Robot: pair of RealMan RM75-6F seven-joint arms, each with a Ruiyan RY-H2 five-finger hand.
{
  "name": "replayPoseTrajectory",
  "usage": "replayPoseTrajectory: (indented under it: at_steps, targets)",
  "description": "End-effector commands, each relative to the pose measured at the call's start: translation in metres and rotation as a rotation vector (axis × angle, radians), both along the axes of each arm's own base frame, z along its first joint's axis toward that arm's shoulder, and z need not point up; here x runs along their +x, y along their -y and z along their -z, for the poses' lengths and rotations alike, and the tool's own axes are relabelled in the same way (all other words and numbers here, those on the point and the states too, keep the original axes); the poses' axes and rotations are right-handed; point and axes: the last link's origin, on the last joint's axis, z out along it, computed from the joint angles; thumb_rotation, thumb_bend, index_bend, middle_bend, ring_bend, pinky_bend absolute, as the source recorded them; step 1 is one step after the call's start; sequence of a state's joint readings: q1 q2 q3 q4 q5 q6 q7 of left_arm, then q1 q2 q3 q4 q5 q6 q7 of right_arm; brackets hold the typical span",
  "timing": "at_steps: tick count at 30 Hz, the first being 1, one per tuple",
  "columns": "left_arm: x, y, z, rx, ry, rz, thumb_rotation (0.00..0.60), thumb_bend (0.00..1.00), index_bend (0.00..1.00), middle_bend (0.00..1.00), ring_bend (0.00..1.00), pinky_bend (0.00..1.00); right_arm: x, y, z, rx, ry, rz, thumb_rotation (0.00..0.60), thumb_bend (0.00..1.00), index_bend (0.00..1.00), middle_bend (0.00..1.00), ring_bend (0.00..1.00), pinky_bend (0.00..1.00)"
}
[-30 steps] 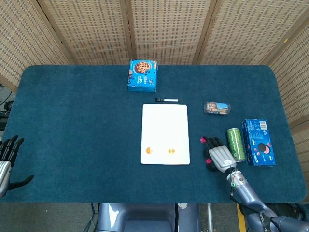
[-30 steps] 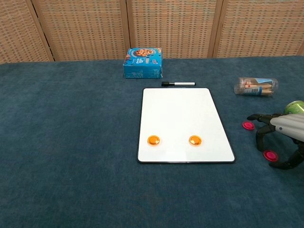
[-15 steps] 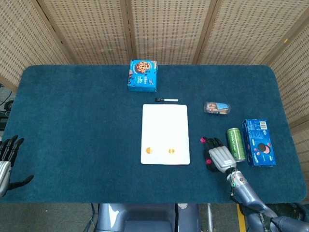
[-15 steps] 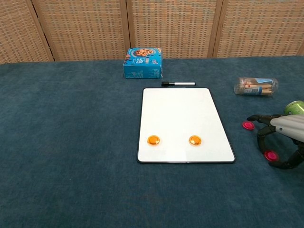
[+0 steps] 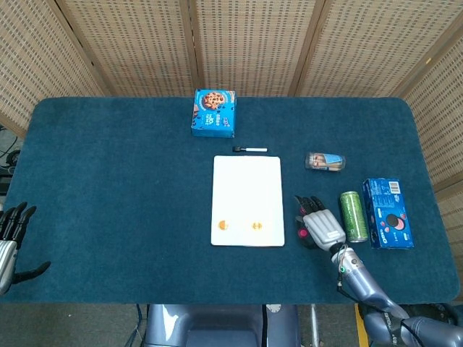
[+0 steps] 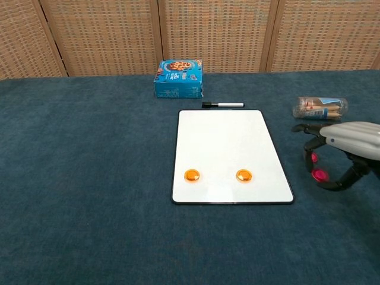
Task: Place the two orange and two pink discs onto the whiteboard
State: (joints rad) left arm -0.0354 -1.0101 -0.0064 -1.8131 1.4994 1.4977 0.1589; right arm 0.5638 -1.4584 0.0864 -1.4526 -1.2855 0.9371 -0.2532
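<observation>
Right hand above the surface, beside the whiteboard.
Its fingers grasped a pink disc; a second pink disc showed beneath them.

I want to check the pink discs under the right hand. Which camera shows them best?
The chest view: both pink discs show between the right hand's fingers, right of the whiteboard. The head view looks down on the hand's back, leaving one pink disc in plain view but only a sliver of the other.
</observation>
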Motion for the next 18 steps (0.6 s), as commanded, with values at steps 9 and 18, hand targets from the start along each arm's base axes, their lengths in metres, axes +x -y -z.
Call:
replayPoseTrajectory:
  at_steps: [9,18]
  targets:
    - [-0.004,-0.009,0.000,0.014,-0.008,-0.027,0.600,0.00,0.00,0.00,0.00,0.00,0.096,0.054,0.022,-0.013,-0.013,-0.080,0.600,0.36,0.55,0.00,0.00,0.00]
    - [-0.008,-0.014,-0.004,0.023,0.006,-0.050,0.600,0.00,0.00,0.00,0.00,0.00,0.136,0.065,0.064,0.018,-0.068,-0.071,0.600,0.36,0.55,0.00,0.00,0.00]
